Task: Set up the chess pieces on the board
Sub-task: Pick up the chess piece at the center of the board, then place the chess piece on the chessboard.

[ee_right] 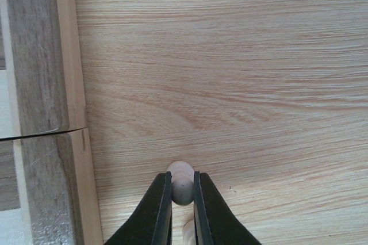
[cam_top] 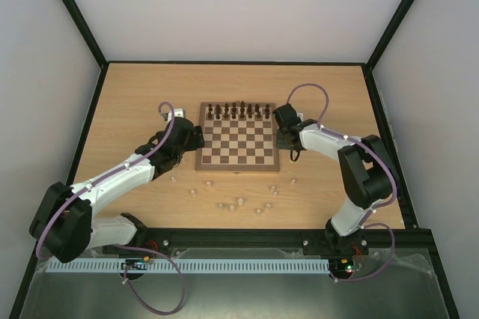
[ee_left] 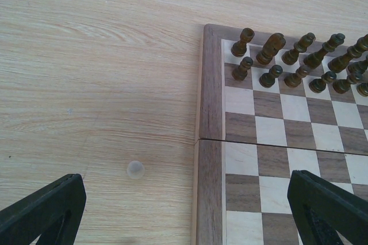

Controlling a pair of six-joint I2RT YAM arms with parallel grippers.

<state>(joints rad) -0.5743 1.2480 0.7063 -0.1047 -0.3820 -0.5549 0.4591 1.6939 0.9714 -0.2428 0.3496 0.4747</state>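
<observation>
The board (cam_top: 238, 156) lies mid-table with dark brown pieces (cam_top: 238, 111) lined along its far rows. Several pale chess pieces (cam_top: 232, 205) lie scattered on the table in front of it. My right gripper (ee_right: 183, 196) sits just off the board's right edge (ee_right: 40, 84), shut on one pale chess piece (ee_right: 181, 177) low over the table. My left gripper (ee_left: 187, 210) hangs open over the board's left border (ee_left: 210, 113), with nothing between its fingers (ee_left: 46, 210). A small pale piece (ee_left: 135, 169) rests on the table just left of that border.
Dark pieces (ee_left: 293, 64) crowd the board's far rows in the left wrist view. Black frame posts and pale walls enclose the table. Both arm bases are bolted to the near rail (cam_top: 239, 240).
</observation>
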